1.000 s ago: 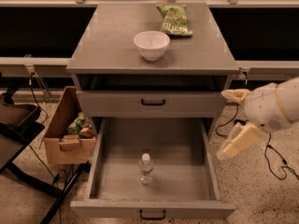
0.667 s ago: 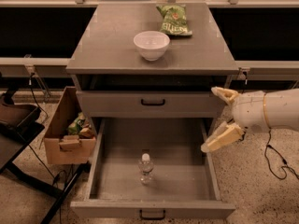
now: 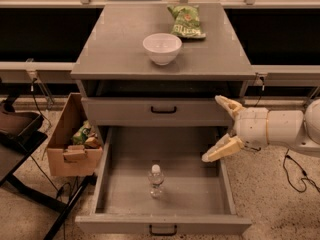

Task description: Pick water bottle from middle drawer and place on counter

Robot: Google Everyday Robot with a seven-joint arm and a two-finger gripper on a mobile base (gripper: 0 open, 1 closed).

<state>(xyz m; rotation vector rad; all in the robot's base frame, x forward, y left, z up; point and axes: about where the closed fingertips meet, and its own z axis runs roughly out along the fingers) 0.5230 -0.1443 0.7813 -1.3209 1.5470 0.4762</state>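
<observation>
The water bottle (image 3: pixel 156 180) stands upright on the grey floor of the open middle drawer (image 3: pixel 120 204), near its centre, white cap up. My gripper (image 3: pixel 218 129) comes in from the right on a white arm, at the drawer's right wall, to the right of the bottle and well apart from it. Its two tan fingers (image 3: pixel 220 150) are spread wide and hold nothing. The counter (image 3: pixel 120 54) is the grey cabinet top above.
A white bowl (image 3: pixel 162 48) and a green snack bag (image 3: pixel 185 21) lie on the counter. A closed drawer front (image 3: pixel 163 110) sits above the open one. A cardboard box (image 3: pixel 74 142) with items stands left of the cabinet, beside a black stand (image 3: pixel 20 134).
My gripper has moved left, from out beside the cabinet to the open drawer's right wall, staying open. The bottle has not moved.
</observation>
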